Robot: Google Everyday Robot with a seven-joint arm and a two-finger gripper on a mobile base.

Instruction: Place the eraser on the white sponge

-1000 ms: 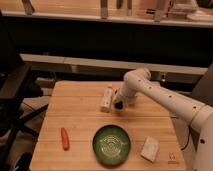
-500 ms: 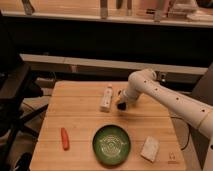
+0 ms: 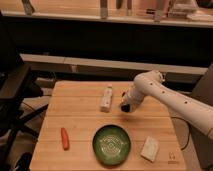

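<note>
Gripper (image 3: 126, 106) hangs over the tabletop (image 3: 75, 115) right of centre; it is shut, but we cannot tell whether it holds the eraser. Beside the green plate (image 3: 111, 145), the white sponge (image 3: 150, 148) lies nearer the camera-side edge and slightly right of the gripper, by the table's near right corner.

**Wood, glaze and smooth white casing**

The counter (image 3: 75, 112) is pale matt wood with faint grain. The green plate (image 3: 111, 145) looks glazed and slightly glossy. The white sponge (image 3: 149, 148) has a dull, roughish face. The arm (image 3: 167, 95) wears smooth white casing, and its dark pincer (image 3: 125, 107) hangs over the counter beyond the plate.
</note>
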